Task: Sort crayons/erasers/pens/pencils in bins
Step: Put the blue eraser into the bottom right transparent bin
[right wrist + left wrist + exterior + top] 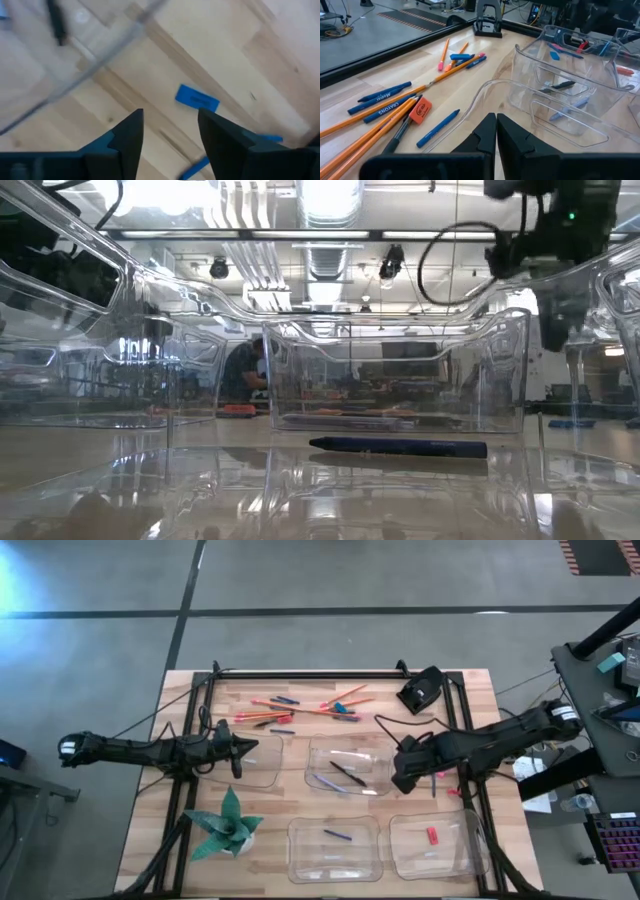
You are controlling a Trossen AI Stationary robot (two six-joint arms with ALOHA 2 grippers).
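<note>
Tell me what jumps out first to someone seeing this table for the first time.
Probably the messy pile of pencils and other sticks at the table's far side, above four clear bins that hold only a few items. Next, the right gripper, open above a blue eraser on the bare wood beside the middle bin, and the green paper plant at the near left corner.

Two slim robot arms, dark grey to black, built of jointed tubular segments. The left arm point(140, 751) at middle left of the overhead frame carries a small white label near its base end. The right arm point(490, 743) at middle right is bulkier at its wrist, with black cables looping beside it. In the wrist views at bottom centre, the left gripper point(496, 131) and the right gripper point(169, 135) each show two matte black, wedge-shaped fingers with angular edges.
</note>
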